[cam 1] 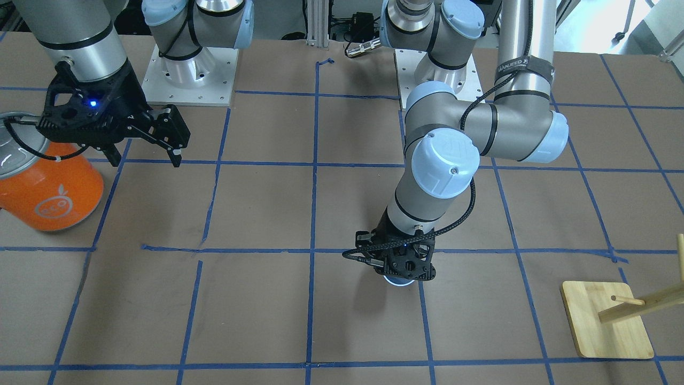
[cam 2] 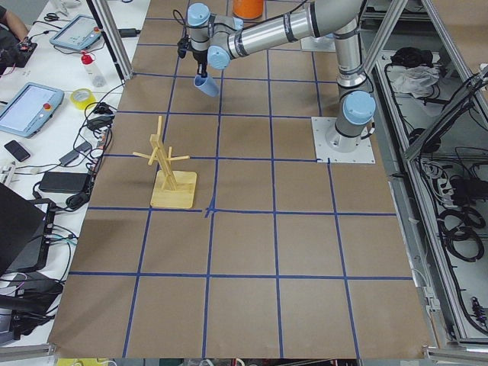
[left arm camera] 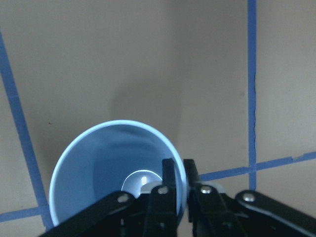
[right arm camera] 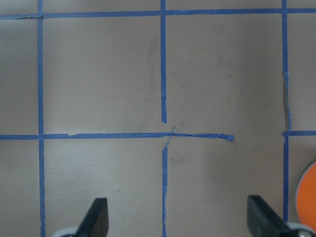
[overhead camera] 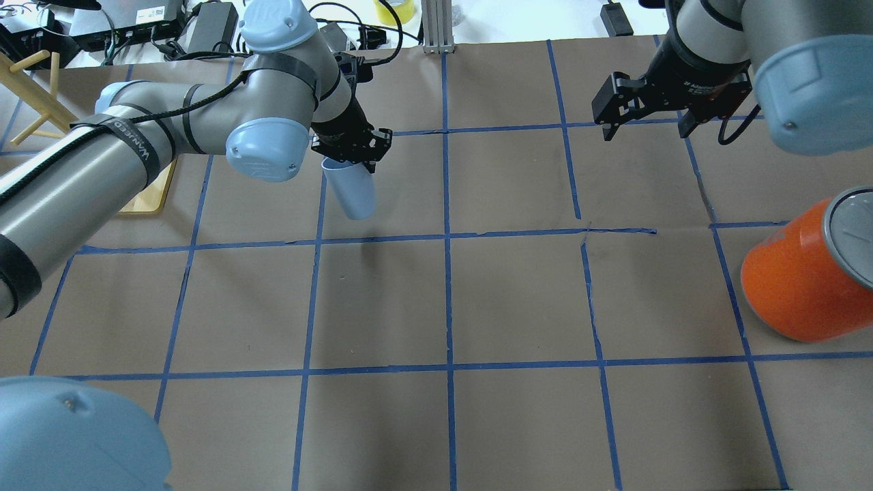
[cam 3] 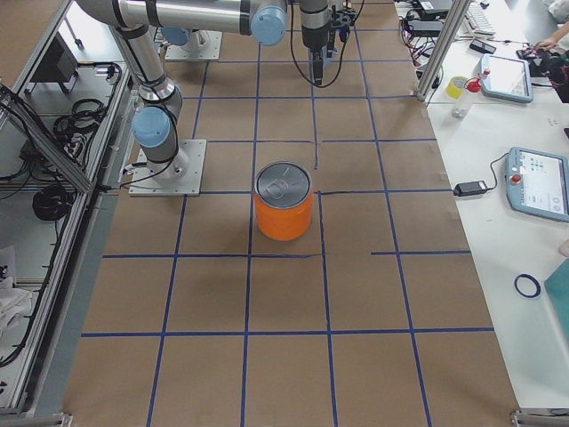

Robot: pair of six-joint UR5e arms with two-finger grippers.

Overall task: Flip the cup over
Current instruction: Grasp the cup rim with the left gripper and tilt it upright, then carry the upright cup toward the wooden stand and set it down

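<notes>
Because the left pincer (overhead camera: 351, 146) clamps the wall of the cup (overhead camera: 349, 194) at its rim, one finger (left arm camera: 169, 177) inside the mouth and the other outside, the cup hangs directly beneath that pincer. The wrist view looks straight down into the open mouth to the pale base. The cup's long axis runs from the pincer down toward the bench (overhead camera: 518, 300), rim uppermost and base lowest, leaning a little toward the robot's side in the overhead view. The base appears to sit just clear of the surface, though I cannot tell this for certain.

The right pincer (overhead camera: 644, 129) hovers well apart over the other half of the bench, its fingers spread wide and empty, near the orange can (overhead camera: 798, 279). The left arm is therefore the only one placed to act.

With the mouth still facing up, the flip has yet to be made. What is likely next is a sideways carry toward the wooden rack. The lean could tip the cup if it lands on an edge.
</notes>
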